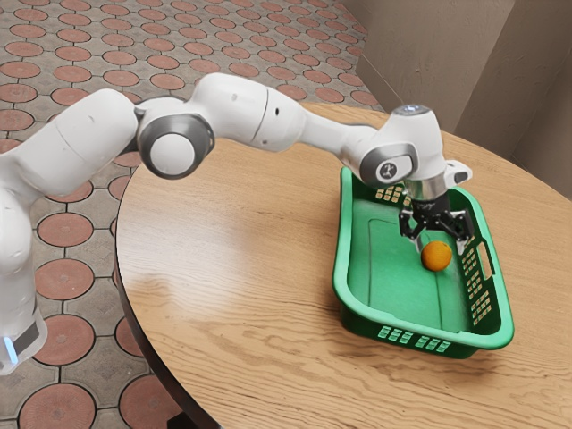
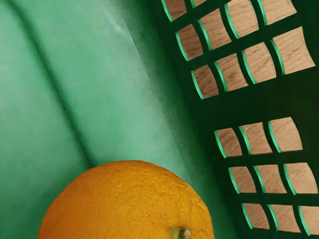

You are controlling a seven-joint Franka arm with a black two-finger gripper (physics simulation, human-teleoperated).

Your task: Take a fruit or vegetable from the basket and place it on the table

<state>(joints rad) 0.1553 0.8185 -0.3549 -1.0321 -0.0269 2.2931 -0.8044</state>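
As seen in the exterior view: wide-open fingers [image 1: 441, 248] right of frame centre, low inside the green basket [image 1: 340, 273], with hold of nothing. Orange [image 1: 436, 256] between and just below the tips, on the basket floor [image 1: 380, 259], near the slotted wall [image 1: 474, 281] toward frame right. Wooden desk [image 1: 241, 268] underneath. Wrist view: same orange at lower edge, left of centre, stem nub [image 2: 184, 233] low in frame; green basket floor upper left; slotted wall along right, desk wood through openings.

Orange [image 1: 436, 257] inside the basket [image 1: 380, 268] on the table [image 1: 223, 286]
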